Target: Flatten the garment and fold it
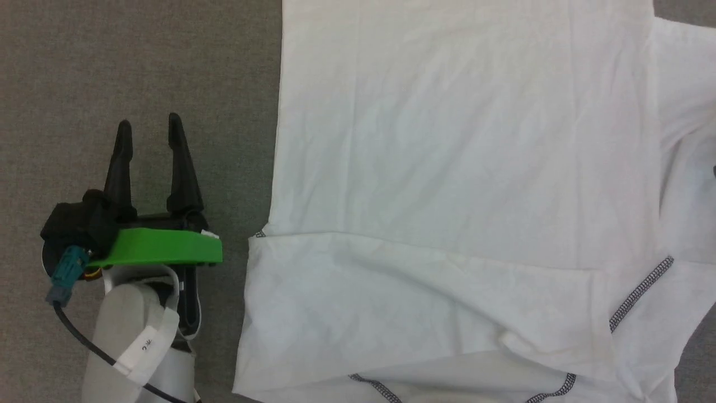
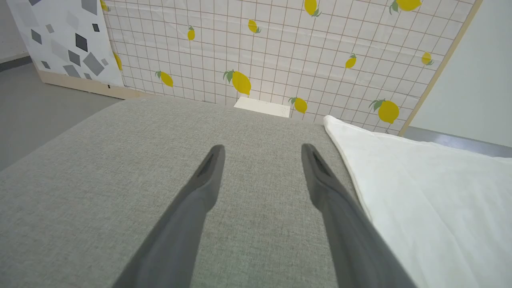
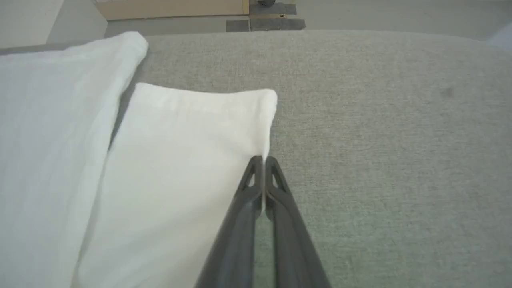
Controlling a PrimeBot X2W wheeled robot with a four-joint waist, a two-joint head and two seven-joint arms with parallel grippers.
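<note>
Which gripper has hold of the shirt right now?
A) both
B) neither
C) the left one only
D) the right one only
D: in the right wrist view the right gripper is shut on the edge of the garment, with white cloth pinched between its fingers, while the left gripper stands open over the bare grey surface beside the cloth.

Left claw [image 1: 149, 120] stands spread wide; right claw [image 3: 264, 159] is pinched tightly closed.
</note>
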